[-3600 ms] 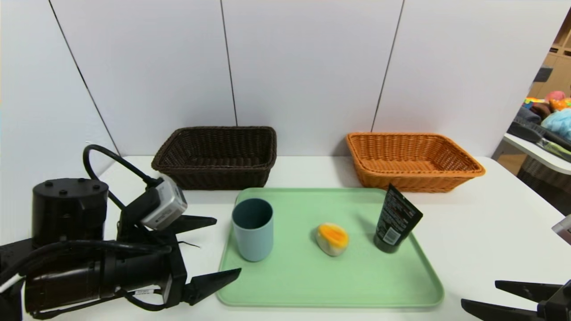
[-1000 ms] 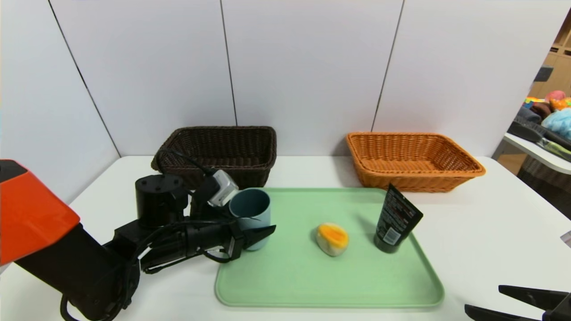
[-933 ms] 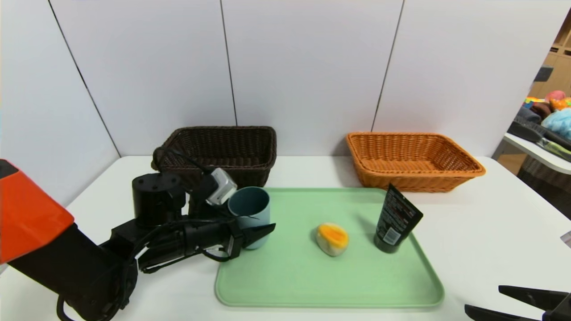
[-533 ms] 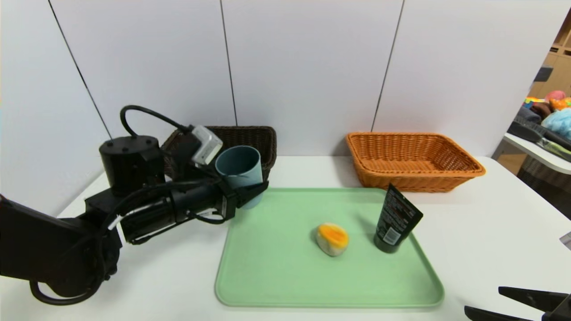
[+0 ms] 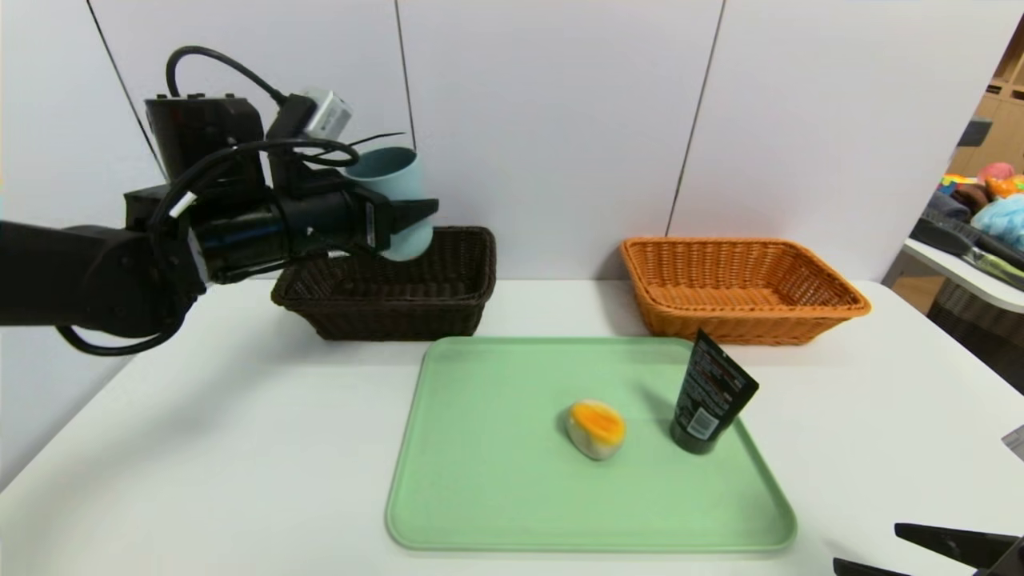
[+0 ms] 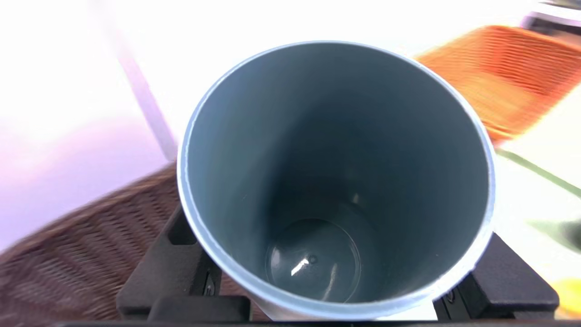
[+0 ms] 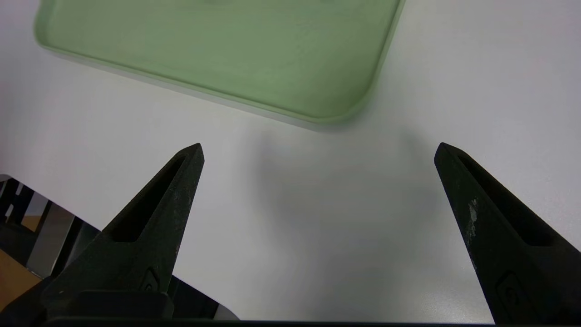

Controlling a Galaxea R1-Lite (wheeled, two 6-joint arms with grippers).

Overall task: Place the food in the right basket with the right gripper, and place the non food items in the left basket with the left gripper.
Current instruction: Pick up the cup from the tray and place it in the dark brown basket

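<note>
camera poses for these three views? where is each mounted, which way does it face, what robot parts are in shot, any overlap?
Head: on the head, facing forward and down at the green tray; left arm holding the blue cup over the brown basket, right gripper at the corner.
Left wrist: looks into the cup, its jaws shut on it.
Right wrist: looks past its open jaws at the table.
Shared: tray corner in head and right wrist views; cup and orange basket in head and left wrist views.
</note>
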